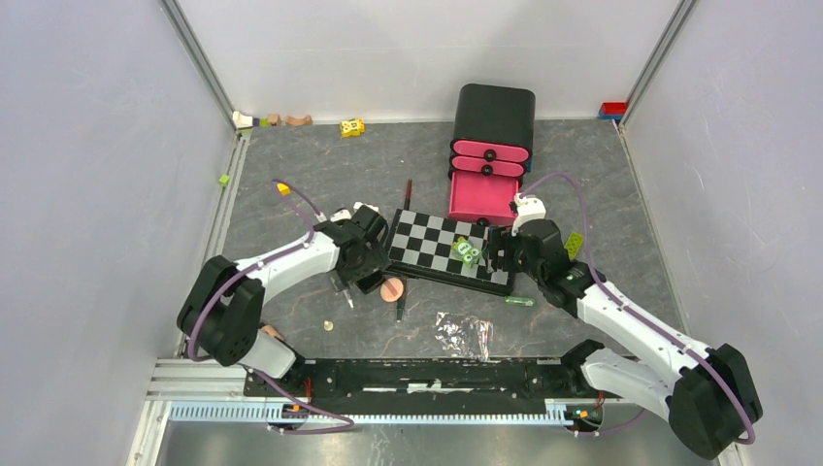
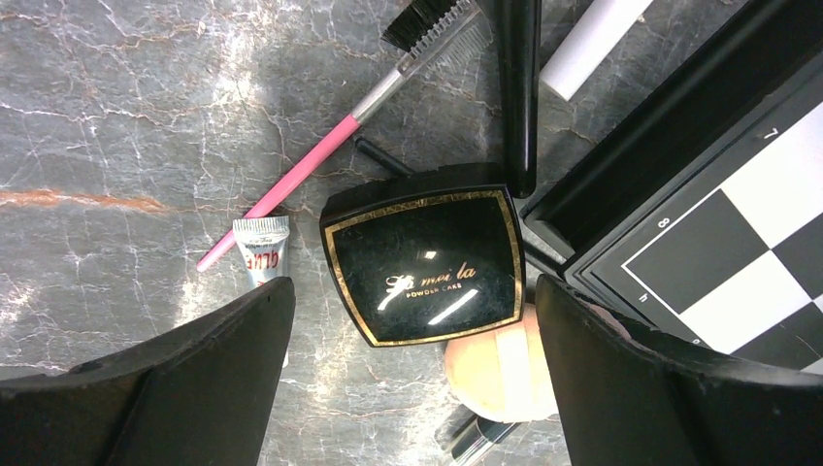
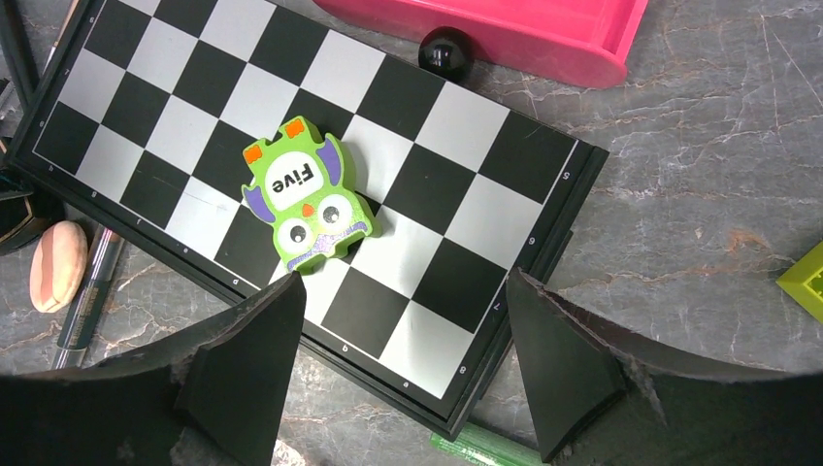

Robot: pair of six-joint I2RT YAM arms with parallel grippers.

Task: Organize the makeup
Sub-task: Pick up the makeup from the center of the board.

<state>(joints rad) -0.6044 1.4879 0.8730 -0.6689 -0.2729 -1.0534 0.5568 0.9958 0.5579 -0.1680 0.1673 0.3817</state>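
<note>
The makeup lies in a cluster left of the chequered board. In the left wrist view I see the black square compact (image 2: pixel 424 254), a pink-handled brush (image 2: pixel 311 165), a small white glue tube (image 2: pixel 262 250), the round peach puff (image 2: pixel 500 367) and a black long handle (image 2: pixel 519 92). My left gripper (image 2: pixel 412 291) is open just above the compact, a finger on each side, and shows in the top view (image 1: pixel 357 272). My right gripper (image 3: pixel 403 291) is open over the board's near corner (image 1: pixel 500 254). The small green tube (image 3: pixel 485 449) lies below that corner.
The chequered board (image 3: pixel 388 146) carries a green owl block (image 3: pixel 306 199). A black cabinet (image 1: pixel 495 112) with pink drawers stands behind it, the lowest drawer (image 1: pixel 482 194) open. A clear wrapper (image 1: pixel 464 333) lies near the front. Toy blocks (image 1: pixel 351 127) lie along the back wall.
</note>
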